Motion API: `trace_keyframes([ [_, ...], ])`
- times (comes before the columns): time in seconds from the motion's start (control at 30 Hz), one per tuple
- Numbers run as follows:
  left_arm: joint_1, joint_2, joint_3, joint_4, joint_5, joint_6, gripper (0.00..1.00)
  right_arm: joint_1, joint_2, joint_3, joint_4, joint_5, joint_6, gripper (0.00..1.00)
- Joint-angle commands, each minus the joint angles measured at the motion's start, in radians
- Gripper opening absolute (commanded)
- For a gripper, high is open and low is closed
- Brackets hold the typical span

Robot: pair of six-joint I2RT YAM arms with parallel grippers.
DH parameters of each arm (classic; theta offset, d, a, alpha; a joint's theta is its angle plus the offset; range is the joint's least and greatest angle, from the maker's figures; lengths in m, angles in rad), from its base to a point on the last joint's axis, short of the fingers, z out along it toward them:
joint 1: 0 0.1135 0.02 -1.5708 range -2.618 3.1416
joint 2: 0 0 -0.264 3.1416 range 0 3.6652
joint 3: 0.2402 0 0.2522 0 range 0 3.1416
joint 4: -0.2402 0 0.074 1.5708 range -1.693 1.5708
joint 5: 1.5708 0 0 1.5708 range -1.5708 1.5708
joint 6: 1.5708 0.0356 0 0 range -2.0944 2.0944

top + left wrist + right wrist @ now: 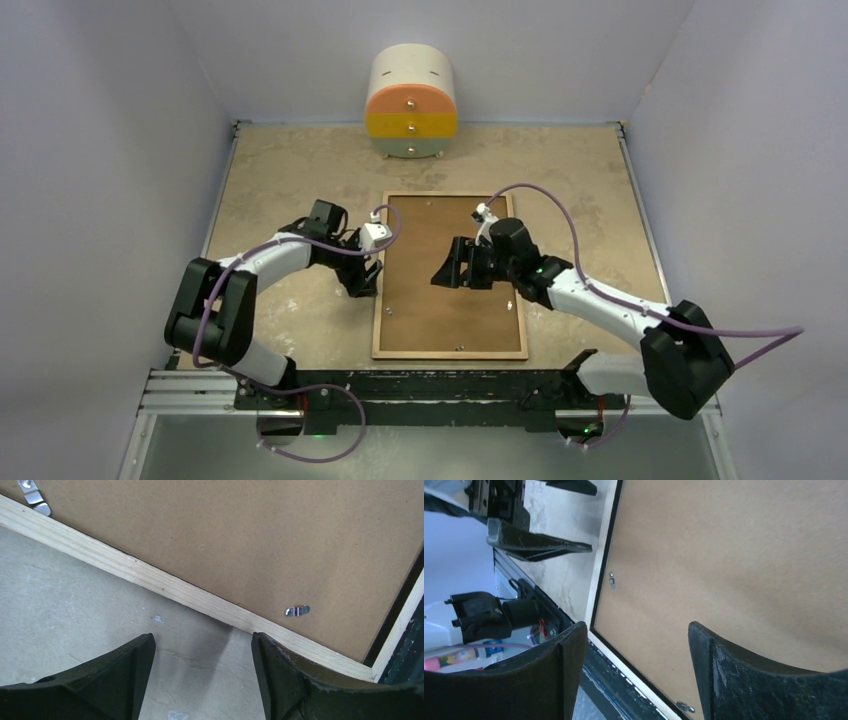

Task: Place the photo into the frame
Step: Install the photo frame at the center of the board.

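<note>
Hovering beside the left rail of the frame (pixel 377 330), left gripper (pixel 364 281) has jaws apart and empty, probably placed to work that edge's clip (pixel 297 611). Frame lies face down mid-table with the board (pixel 430 310) seated in it; photo not visible. Right gripper (pixel 456 270) sits over the board, jaws apart and empty, likely to press or lift it.

Rounded drawer unit (pixel 411 105) sits at far edge of table (pixel 290 170).
</note>
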Motion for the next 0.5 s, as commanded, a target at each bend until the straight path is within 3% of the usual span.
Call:
trace_keyframes([
  [0.0, 0.02, 0.022, 0.025, 0.002, 0.081, -0.022, 0.72, 0.056, 0.054, -0.022, 0.13, -0.017, 0.029, 0.74],
  [0.23, 0.023, 0.061, 0.047, 0.011, 0.105, -0.044, 0.68, 0.204, 0.264, 0.057, 0.301, 0.024, 0.007, 0.69],
  [0.47, 0.023, 0.08, 0.056, 0.004, 0.11, -0.046, 0.63, 0.275, 0.411, 0.094, 0.44, 0.026, 0.039, 0.64],
])
